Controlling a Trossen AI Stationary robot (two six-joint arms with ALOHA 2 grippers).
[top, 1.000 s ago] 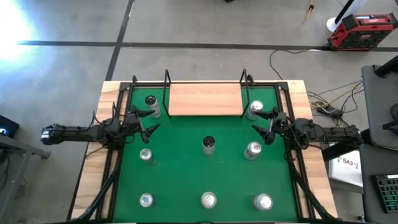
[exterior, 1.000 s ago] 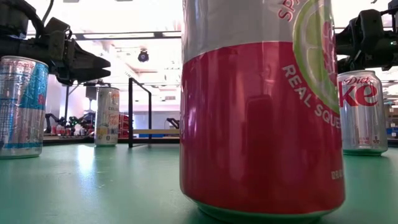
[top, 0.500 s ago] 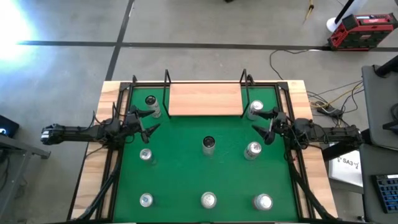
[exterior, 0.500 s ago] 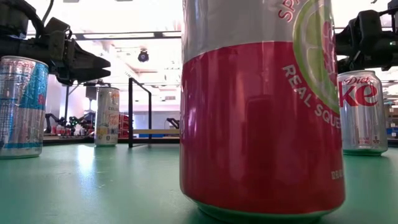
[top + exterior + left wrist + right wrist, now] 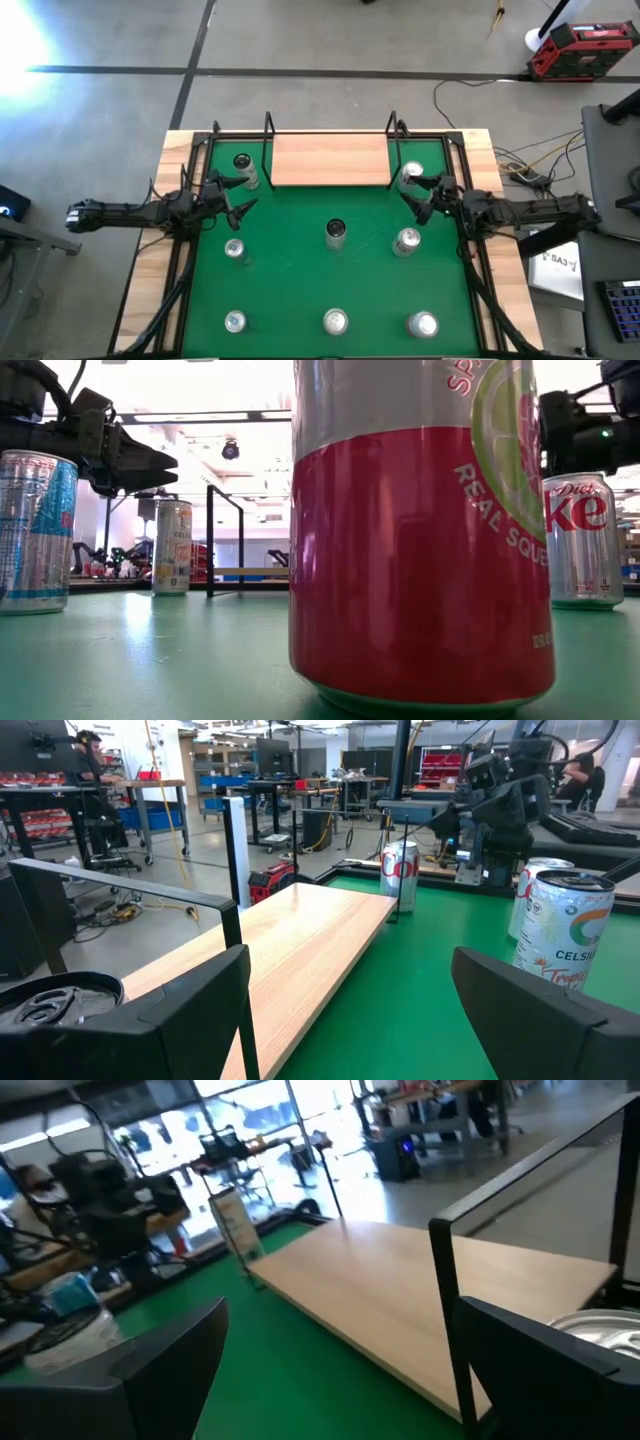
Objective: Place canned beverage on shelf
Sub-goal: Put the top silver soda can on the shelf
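The shelf (image 5: pixel 330 160) is a light-wood board in black rods at the table's far edge; it also shows in the left wrist view (image 5: pixel 300 935) and the right wrist view (image 5: pixel 420 1300). Several cans stand upright on the green mat. My right gripper (image 5: pixel 415 200) is open and empty just near of the far right can (image 5: pixel 410 175), whose top shows beside one finger (image 5: pixel 600 1330). My left gripper (image 5: pixel 235 197) is open and empty beside the far left can (image 5: pixel 241 168), whose top shows in the left wrist view (image 5: pixel 45 1000).
Other cans stand mid-mat (image 5: pixel 336 232), left (image 5: pixel 234 249) and right (image 5: pixel 407 241), with three along the near edge (image 5: pixel 335 322). The near middle can (image 5: pixel 420 530) fills the low view. Black posts (image 5: pixel 392 150) stand at the shelf's corners.
My right gripper has moved toward the table's left and far edges, closer to the far right can and the shelf's right end, still open. The cans have stayed in place.
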